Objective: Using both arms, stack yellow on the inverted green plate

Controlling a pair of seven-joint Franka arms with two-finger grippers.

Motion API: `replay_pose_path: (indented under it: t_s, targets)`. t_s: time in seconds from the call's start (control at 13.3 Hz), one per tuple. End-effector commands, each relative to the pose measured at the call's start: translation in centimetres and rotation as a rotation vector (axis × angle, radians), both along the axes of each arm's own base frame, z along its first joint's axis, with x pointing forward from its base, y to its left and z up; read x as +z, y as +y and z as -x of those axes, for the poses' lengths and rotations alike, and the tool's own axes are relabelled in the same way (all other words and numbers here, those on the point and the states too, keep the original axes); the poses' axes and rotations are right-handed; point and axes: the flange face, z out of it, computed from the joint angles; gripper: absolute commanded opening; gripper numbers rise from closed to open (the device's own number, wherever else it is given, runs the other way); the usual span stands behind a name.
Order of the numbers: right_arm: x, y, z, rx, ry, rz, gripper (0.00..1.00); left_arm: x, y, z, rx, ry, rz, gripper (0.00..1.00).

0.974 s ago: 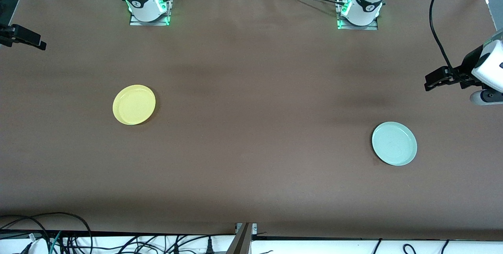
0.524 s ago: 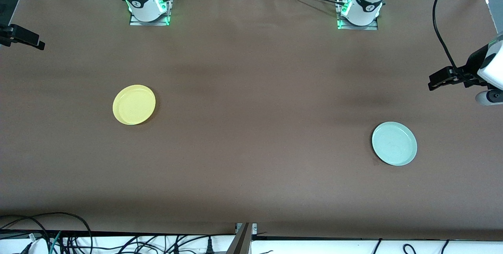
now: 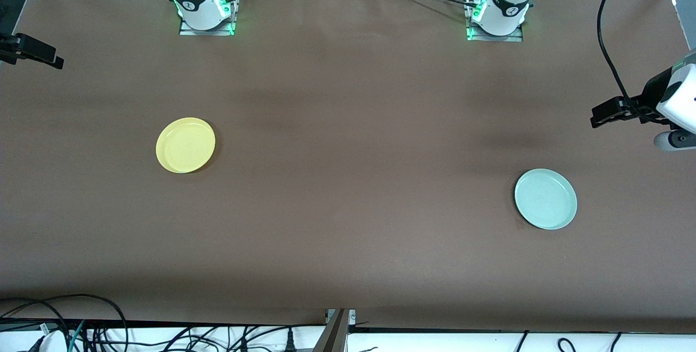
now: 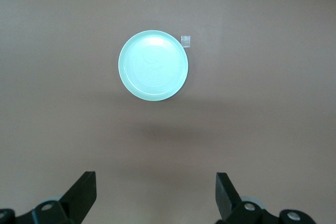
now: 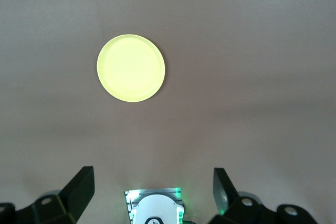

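We see a long brown table [image 3: 348,265] with the two arm bases at its upper edge in the front view. Taking the green plate [image 3: 545,199] as our landmark: it lies rim up, flat on the table toward the left arm's end, alone, nothing touching it.

The left arm [image 3: 677,99] hangs in the air above the table edge at its own end, near the green plate but not over it. Its left gripper [image 4: 156,195] shows both fingers [image 4: 84,190] spread wide with bare table between them, holding nothing; in its wrist view the green plate [image 4: 153,65] lies well clear of the fingertips.

The right gripper [image 5: 152,192] is also spread wide and empty, high above the table near its own base, well apart from the green plate.

The yellow plate [image 3: 185,144] rests rim up toward the right arm's end, well apart from the green plate and a little farther from the front camera than it.

A small pale square [image 4: 185,40] lies on the table just beside the green plate's rim.
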Motion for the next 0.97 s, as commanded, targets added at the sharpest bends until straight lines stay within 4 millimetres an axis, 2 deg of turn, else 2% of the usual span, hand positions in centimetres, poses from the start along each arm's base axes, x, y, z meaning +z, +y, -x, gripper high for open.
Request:
replay_pose_path:
  t_s: [0.0, 0.15, 0.22, 0.6, 0.75, 0.9]
  targets:
    - [-0.6, 0.1, -0.9, 0.001, -0.014, 0.001, 1.00, 0.0, 0.1, 0.0, -0.001, 0.013, -0.012, 1.00]
    - [-1.4, 0.3, -2.2, 0.013, -0.043, 0.015, 1.00, -0.2, 0.2, 0.4, 0.004, 0.050, -0.011, 1.00]
    - [-1.3, 1.2, -2.6, 0.045, -0.060, 0.059, 1.00, -0.3, -0.1, 0.5, 0.000, 0.058, -0.012, 1.00]
    - [-1.9, 2.0, -3.4, 0.048, -0.073, 0.037, 1.00, -0.2, -0.5, 0.4, -0.008, 0.047, 0.000, 1.00]
    - [-2.1, 2.4, -3.9, 0.053, -0.102, -0.023, 1.00, -0.8, -0.3, 0.5, -0.002, 0.061, 0.016, 1.00]
    - [-1.9, 2.4, -3.7, 0.055, -0.092, -0.021, 1.00, -1.6, 0.0, 1.0, 0.002, 0.082, 0.031, 1.00]
